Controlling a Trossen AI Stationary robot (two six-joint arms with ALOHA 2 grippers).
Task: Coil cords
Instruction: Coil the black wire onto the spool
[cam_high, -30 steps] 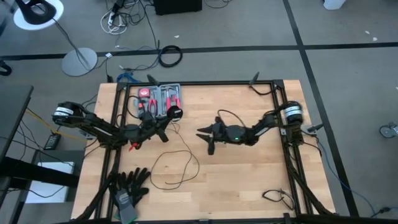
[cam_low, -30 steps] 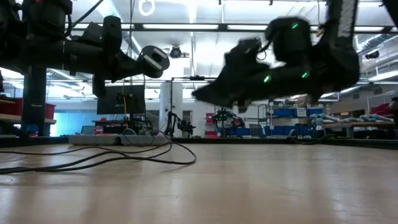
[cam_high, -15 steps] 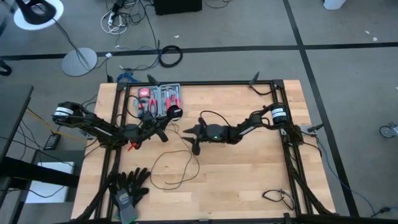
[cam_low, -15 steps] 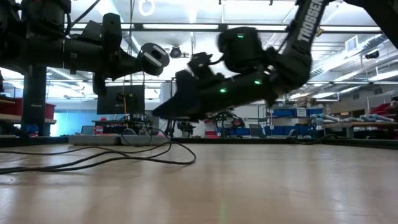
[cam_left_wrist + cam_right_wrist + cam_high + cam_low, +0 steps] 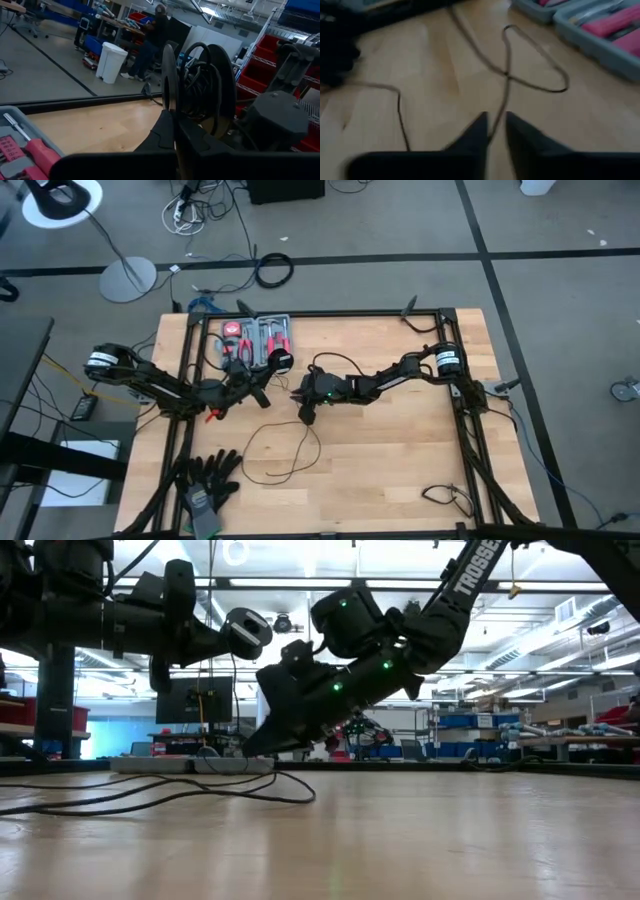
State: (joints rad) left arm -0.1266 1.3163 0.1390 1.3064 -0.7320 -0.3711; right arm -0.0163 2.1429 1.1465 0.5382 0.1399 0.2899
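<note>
The cord (image 5: 283, 448) lies loose on the wooden table (image 5: 400, 470), forming an open loop toward the near-left part of the top, with a strand running up from the loop toward the middle. In the right wrist view that strand (image 5: 506, 95) runs lengthwise away from the gripper, passing straight into the gap between the two fingers (image 5: 475, 135) and crossing over itself farther out in a small loop. The long axis of the strand is thus roughly in line with the reach of the right gripper (image 5: 306, 412) — the jaws straddle it, standing a narrow gap apart, with the wire between them but not visibly pinched. Whether the pads touch the wire cannot be told.

The right gripper is tilted down with its tips near the table surface and is the nearer one to the free strand. The left gripper (image 5: 262, 385) is raised above the table, just left of the right one, its jaws closed on a flat spool (image 5: 192, 95) that carries turns of dark wire — apparently the already wound part.

Judgement: the next move depends on closing on the strand where it lies between the fingers, then leading it toward the spool.

A grey tool tray (image 5: 262, 340) with red-handled tools sits at the far-left edge. Black gloves (image 5: 205, 475) lie at the near-left corner. Beyond the table, a workshop with shelving and a standing person is in view.
</note>
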